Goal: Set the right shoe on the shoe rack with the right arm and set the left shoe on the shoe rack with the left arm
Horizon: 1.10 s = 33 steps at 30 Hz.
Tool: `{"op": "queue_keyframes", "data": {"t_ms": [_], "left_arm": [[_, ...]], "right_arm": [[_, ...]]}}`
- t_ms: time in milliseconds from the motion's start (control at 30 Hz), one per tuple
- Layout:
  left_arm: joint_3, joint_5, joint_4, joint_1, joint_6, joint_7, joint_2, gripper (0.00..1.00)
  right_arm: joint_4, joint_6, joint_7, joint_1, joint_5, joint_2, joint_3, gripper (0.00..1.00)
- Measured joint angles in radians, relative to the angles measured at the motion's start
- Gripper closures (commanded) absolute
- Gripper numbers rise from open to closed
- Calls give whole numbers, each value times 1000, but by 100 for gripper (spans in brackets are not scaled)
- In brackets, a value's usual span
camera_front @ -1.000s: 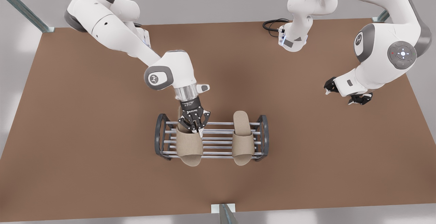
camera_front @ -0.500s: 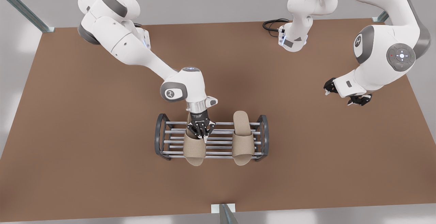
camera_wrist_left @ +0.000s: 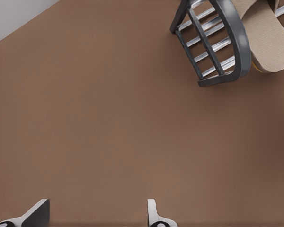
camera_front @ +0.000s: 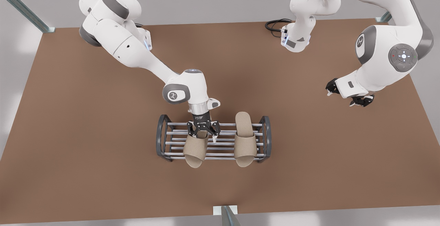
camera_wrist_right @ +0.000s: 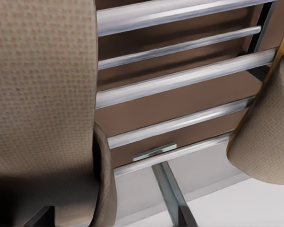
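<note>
Right gripper (camera_front: 203,135) spread over right shoe (camera_front: 194,150) on shoe rack (camera_front: 161,138)

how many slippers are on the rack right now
2. One slipper lies toward the rack's end on the front view's left, under the right pincer; the other slipper lies near the opposite end.

You see front: high, looking down on table (camera_front: 86,122) | left wrist: well off rack (camera_wrist_left: 217,52) | right wrist: close over rack — shared.
</note>
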Motion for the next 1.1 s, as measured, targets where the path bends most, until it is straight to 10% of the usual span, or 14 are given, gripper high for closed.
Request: {"op": "queue_keyframes", "data": {"t_ms": [767,1100], "left_arm": [[-2,0,0,0,-2,2,0,0],[-2,0,0,0,-5,1,-2,0]], "right_arm": [[-129,-26,57,-24,80,-155,19,0],[119,-268,177,-44,1160,-349,-64,0]]}}
